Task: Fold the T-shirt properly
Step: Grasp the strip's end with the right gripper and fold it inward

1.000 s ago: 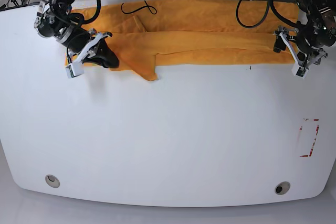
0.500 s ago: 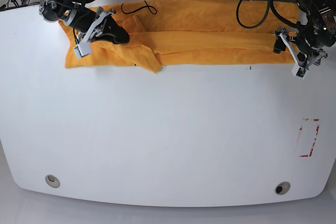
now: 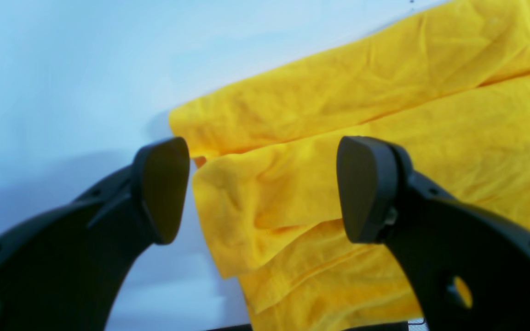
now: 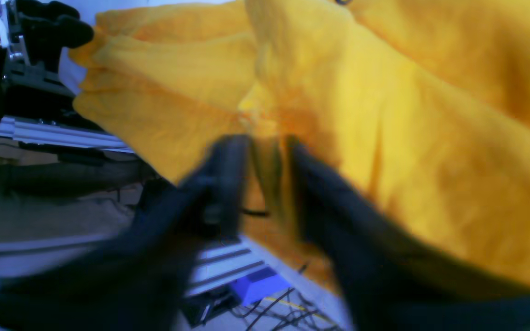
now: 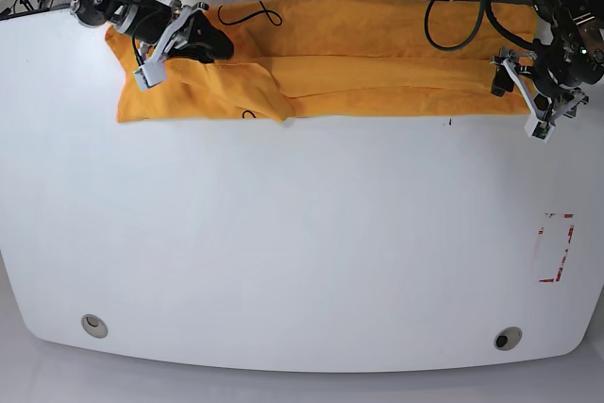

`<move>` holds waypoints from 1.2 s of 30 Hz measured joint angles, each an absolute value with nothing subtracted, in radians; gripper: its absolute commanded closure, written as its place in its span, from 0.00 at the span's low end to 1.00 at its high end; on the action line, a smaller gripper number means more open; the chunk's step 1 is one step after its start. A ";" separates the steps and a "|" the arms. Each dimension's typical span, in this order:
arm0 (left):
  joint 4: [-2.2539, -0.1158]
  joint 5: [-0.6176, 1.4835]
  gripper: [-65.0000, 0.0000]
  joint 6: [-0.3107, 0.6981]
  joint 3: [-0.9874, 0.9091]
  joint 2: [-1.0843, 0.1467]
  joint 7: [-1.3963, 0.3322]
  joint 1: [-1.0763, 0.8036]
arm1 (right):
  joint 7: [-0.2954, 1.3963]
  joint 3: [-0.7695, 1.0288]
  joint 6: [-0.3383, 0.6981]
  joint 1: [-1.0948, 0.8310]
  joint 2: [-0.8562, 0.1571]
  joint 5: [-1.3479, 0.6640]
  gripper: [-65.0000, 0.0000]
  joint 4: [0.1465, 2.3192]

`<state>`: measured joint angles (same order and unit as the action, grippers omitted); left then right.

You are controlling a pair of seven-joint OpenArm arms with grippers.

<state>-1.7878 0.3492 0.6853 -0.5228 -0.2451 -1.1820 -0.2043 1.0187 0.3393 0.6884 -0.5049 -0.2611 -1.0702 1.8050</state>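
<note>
The orange-yellow T-shirt (image 5: 377, 73) lies folded in a long wrinkly strip along the table's far edge, with a black looped squiggle (image 5: 250, 14) near its collar. My right gripper (image 5: 212, 44) is over the shirt's left part. In the blurred right wrist view it (image 4: 267, 179) is slightly open and opening, letting go of the shirt (image 4: 430, 138). My left gripper (image 5: 517, 101) is at the strip's right end. In the left wrist view it (image 3: 265, 191) is open, its jaws either side of the shirt's layered corner (image 3: 256, 193), holding nothing.
The white table (image 5: 302, 233) has a red-and-white marked rectangle (image 5: 555, 247) at the right and two round holes (image 5: 94, 325) (image 5: 508, 338) near its front edge. Black cables (image 5: 453, 7) hang over the shirt's far right. Frames and wires stand behind the table.
My right gripper has moved back and to the right, carrying the shirt's left fabric with it; the pointed flap at the front edge has drawn in. My left gripper has stayed put.
</note>
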 measured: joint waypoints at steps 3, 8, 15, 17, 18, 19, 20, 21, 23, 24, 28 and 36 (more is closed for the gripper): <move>-1.787 0.349 0.30 0.685 -0.523 -0.245 -1.182 -0.205 | 1.035 0.338 0.689 -0.530 -0.271 -1.076 0.13 1.805; -1.788 0.349 0.30 0.685 -0.523 -0.245 -1.182 -0.205 | 1.078 0.340 0.688 -0.576 -0.286 -1.050 0.04 1.861; -1.788 0.349 0.30 0.686 -0.523 -0.246 -1.182 -0.205 | 1.059 0.347 0.698 -0.595 -0.285 -1.086 0.30 2.009; -1.790 0.352 0.30 0.690 -0.523 -0.247 -1.184 -0.206 | 1.073 0.369 0.696 -0.575 -0.278 -1.058 0.39 2.003; -1.795 0.352 0.30 0.690 -0.523 -0.247 -1.185 -0.206 | 1.071 0.378 0.696 -0.559 -0.278 -1.042 0.46 1.999; -1.805 0.351 0.30 0.690 -0.523 -0.246 -1.188 -0.208 | 1.070 0.390 0.696 -0.553 -0.277 -1.023 0.50 1.994; -1.821 0.353 0.30 0.690 -0.523 -0.245 -1.188 -0.210 | 1.069 0.399 0.695 -0.537 -0.279 -0.994 0.58 1.989; -1.834 0.354 0.30 0.691 -0.522 -0.244 -1.187 -0.211 | 1.068 0.402 0.691 -0.523 -0.278 -0.969 0.63 1.987; -1.862 0.354 0.30 0.694 -0.520 -0.244 -1.185 -0.215 | 1.074 0.406 0.689 -0.492 -0.267 -0.906 0.74 1.984; -1.873 0.357 0.30 0.695 -0.520 -0.244 -1.181 -0.218 | 1.075 0.406 0.689 -0.480 -0.258 -0.876 0.79 1.983; -1.888 0.366 0.30 0.697 -0.520 -0.242 -1.181 -0.232 | 1.056 0.402 0.689 -0.434 -0.213 -0.738 0.86 1.983; -1.889 0.358 0.31 0.697 -0.523 -0.220 -1.182 -0.283 | 1.042 0.403 0.692 -0.403 -0.134 -0.399 0.83 1.979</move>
<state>-1.8889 0.3584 0.6968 -0.5228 -0.2203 -1.1816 -0.2829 1.0424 0.4030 0.6918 -0.4030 -0.1345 -0.3992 1.9793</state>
